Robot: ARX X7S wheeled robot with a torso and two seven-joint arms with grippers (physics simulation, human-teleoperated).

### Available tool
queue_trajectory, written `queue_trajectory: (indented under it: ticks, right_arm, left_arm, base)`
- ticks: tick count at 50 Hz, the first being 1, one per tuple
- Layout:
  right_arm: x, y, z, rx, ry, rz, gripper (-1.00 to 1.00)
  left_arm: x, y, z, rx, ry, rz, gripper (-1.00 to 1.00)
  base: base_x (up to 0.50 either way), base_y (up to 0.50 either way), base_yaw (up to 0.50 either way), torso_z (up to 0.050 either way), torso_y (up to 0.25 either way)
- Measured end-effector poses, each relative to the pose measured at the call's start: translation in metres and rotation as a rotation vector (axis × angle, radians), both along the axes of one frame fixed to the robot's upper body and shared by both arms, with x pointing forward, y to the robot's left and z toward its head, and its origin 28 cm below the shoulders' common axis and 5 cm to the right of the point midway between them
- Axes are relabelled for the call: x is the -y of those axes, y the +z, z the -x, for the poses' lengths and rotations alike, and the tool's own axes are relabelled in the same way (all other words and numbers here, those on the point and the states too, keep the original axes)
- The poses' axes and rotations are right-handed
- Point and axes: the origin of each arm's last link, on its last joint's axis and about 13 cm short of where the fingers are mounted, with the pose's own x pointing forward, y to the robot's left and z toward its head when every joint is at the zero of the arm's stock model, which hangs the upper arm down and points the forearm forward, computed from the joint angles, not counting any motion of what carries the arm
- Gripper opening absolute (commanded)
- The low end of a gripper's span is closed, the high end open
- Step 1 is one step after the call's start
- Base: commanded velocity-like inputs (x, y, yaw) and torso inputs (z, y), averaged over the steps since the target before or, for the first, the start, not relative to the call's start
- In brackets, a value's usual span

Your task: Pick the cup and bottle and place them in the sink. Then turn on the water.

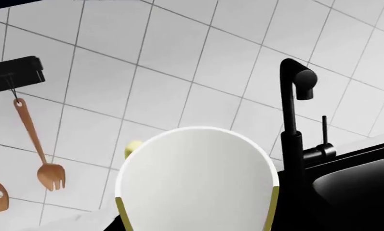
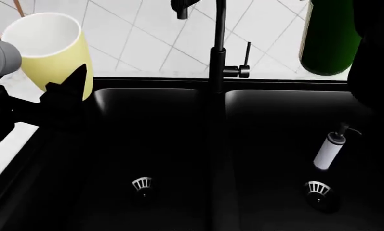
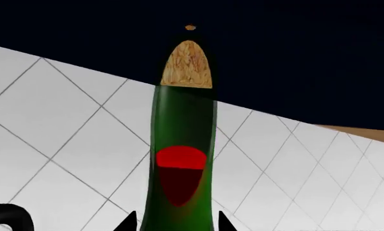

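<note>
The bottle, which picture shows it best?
The right wrist view: the green bottle fills the middle, neck to cork, with a red mark. The head view shows only its lower body at the top right; the left wrist view shows none.

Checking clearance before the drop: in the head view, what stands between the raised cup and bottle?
Head view: only the black faucet and its thin lever stand between the cup and the bottle, against white tiles.

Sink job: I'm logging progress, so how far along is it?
Done: both items are picked up. In hand: the left pincer holds the cup above the sink's left side; the right pincer, barely in view, grips the bottle, still aloft. Left: put both in the basins, then turn on the faucet.
</note>
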Motion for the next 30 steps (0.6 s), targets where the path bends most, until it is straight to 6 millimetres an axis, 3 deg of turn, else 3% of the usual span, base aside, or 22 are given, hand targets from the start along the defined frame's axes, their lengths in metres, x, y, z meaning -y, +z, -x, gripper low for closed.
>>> queue_trajectory:
  ticks: [11, 30]
  right_arm:
    - [0.004, 0.000, 0.001, -0.013, -0.027, 0.016, -1.00]
    - [0.004, -0.016, -0.003, -0.102, 0.021, 0.054, -1.00]
  left_arm:
    - [0.000, 0.001, 0.000, 0.002, 0.000, -0.003, -1.00]
    - [0.000, 0.001, 0.001, 0.005, 0.002, 0.000, -1.00]
  base:
    - [-0.01, 0.48, 0.00, 0.000, 0.002]
    - [0.00, 0.00, 0.00, 0.001, 0.001]
